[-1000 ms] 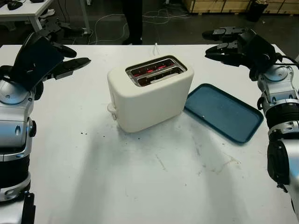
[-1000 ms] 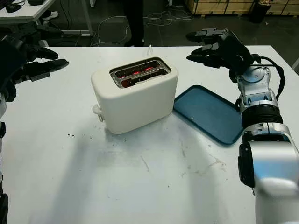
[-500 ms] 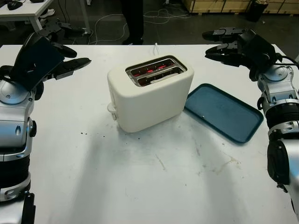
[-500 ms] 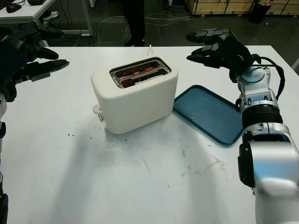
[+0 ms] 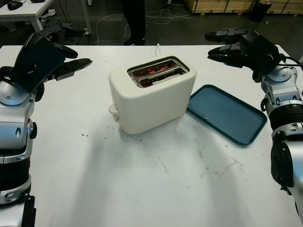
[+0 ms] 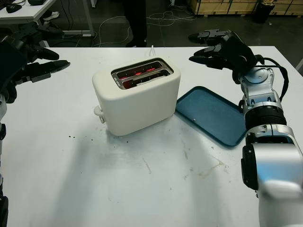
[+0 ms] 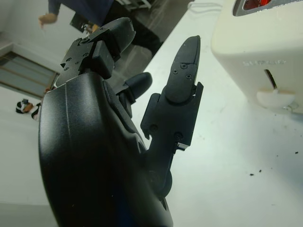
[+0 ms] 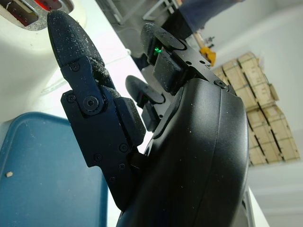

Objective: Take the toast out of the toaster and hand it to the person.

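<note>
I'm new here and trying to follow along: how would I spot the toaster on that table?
Start with the big white table between the robot's two raised arms. Near its middle stands the toaster, a cream-white rounded box with two slots on top glowing red inside. Just beside it, toward the robot's right, lies a flat dark blue tray; the toaster is the tall pale thing, the tray the low dark one.
</note>
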Robot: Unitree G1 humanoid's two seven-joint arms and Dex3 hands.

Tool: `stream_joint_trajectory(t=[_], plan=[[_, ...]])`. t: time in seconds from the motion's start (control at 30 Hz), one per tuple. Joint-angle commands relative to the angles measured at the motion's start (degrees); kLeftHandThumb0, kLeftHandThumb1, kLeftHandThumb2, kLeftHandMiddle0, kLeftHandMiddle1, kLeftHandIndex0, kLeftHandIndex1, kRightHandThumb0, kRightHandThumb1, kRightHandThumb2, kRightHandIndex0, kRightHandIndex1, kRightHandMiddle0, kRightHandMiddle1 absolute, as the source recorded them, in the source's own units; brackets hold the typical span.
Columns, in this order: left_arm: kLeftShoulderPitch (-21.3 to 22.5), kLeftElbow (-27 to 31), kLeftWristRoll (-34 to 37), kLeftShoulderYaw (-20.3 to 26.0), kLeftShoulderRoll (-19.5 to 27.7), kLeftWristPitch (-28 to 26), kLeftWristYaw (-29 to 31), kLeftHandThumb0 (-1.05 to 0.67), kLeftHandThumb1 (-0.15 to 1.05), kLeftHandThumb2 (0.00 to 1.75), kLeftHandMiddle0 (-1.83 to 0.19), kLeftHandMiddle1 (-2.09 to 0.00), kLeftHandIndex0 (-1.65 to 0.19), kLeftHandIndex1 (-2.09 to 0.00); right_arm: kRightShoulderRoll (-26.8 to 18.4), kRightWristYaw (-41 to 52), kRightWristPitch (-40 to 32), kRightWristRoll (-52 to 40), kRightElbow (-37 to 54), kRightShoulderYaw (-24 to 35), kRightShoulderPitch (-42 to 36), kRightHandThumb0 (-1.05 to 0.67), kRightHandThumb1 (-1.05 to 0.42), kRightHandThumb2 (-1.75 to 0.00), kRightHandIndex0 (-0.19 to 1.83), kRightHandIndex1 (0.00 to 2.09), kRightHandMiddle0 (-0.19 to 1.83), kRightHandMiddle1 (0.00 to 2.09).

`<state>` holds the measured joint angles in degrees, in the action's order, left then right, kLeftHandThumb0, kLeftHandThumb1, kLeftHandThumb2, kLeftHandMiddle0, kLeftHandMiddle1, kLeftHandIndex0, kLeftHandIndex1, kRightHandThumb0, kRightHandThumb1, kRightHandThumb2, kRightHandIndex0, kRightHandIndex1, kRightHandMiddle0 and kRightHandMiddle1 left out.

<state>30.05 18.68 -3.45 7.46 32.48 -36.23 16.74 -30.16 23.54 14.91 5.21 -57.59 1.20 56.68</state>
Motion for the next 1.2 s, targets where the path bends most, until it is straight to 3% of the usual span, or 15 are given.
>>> stream_joint_trajectory(t=[0.0,0.5,1.17], plan=[[0.4,0.5,-0.4,-0.2,0.1,-0.5,-0.3,-0.33,0.91,0.01,-0.07,-1.29,-0.17,-0.80,0.3,0.0,-0.1,-0.3,0.7,0.1,-0.5,-0.87,-0.80,0.00,0.62,0.47,0.74,0.00],[0.1,0.5,-0.4,-0.2,0.1,-0.2,-0.4,-0.36,0.90,0.00,-0.06,-1.30,-0.17,-0.80,0.5,0.0,0.0,-0.4,0.4,0.0,-0.6,-0.87,-0.81,0.00,0.61,0.48,0.74,0.00],[0.1,0.3,0.4,0.4,-1.6,0.6,-1.2,-0.25,0.92,0.02,-0.08,-1.35,-0.18,-0.83,1.1,0.0,-1.3,-1.2,1.2,0.9,-1.3,-0.82,-0.80,0.00,0.59,0.45,0.73,0.00]])
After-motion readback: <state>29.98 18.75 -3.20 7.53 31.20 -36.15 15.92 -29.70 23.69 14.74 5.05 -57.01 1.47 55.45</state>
